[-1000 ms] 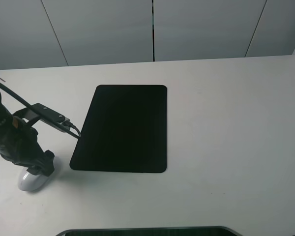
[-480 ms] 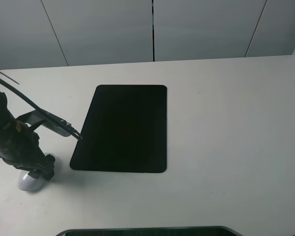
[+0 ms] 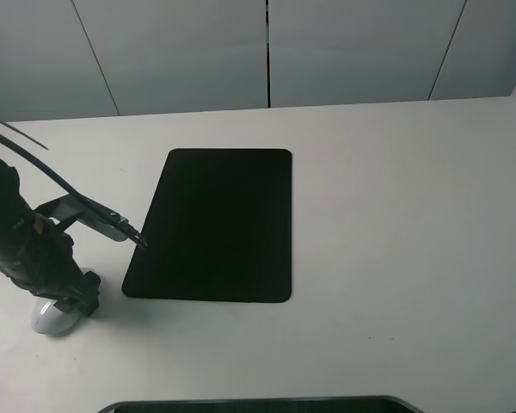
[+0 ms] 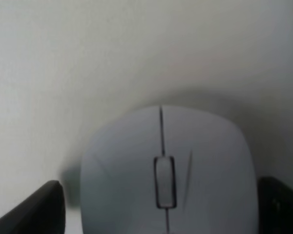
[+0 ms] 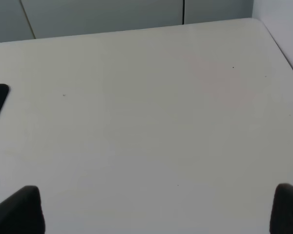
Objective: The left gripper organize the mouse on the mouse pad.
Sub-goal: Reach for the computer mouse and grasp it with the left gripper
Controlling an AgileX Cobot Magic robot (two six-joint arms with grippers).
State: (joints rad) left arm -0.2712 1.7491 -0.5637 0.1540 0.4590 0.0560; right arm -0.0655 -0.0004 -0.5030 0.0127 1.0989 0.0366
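1. Our left end effector (image 3: 66,299) sits over the mouse (image 3: 50,320), lower left of the high view.
2. Its fingers (image 4: 41,209) are spread, one on each side, maybe touching it.
3. The mouse lies on the tabletop (image 3: 396,224), left of the mouse pad (image 3: 215,225).
4. Our right end effector (image 5: 154,209) is spread too.

A white table (image 3: 396,215) carries two things. The black mouse pad (image 3: 215,225) lies flat on it, left of the middle, its long sides running from near edge to far. The white-grey mouse (image 3: 50,321) sits on bare tabletop off the pad's near left corner, apart from it
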